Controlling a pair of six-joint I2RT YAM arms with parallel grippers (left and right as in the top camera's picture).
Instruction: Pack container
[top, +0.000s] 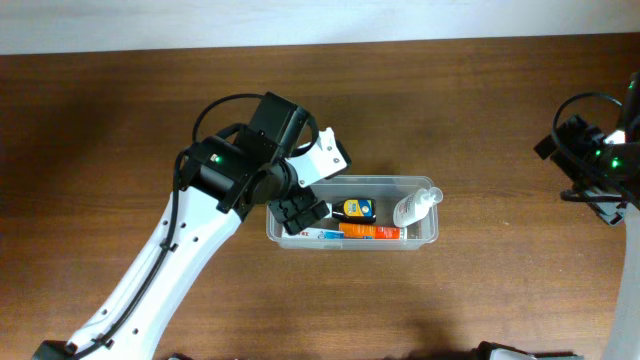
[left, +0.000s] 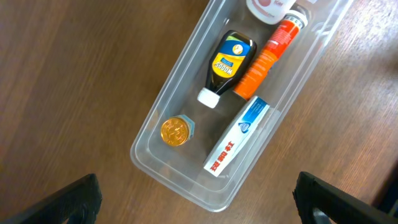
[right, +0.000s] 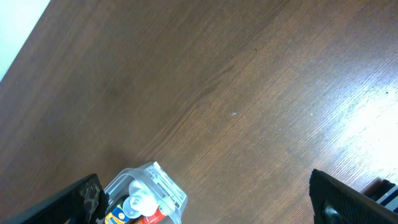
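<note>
The clear plastic container (top: 425, 184) sits mid-table. It also shows in the left wrist view (left: 163, 117) and in the right wrist view (right: 160, 182). It holds a dark bottle with a yellow-blue label (left: 227, 64), an orange tube (left: 267, 55), a white-and-blue carton (left: 239, 135), a gold-topped small item (left: 176, 131) and a white bottle (top: 413, 207). My left gripper (left: 199, 208) is open and empty above the container's left end. My right gripper (right: 211, 205) is open and empty at the far right, well apart from the container.
The brown wooden table (top: 120, 130) surrounds the container. A pale wall strip (top: 300, 20) runs along the back edge. The left arm (top: 170, 260) crosses the front left.
</note>
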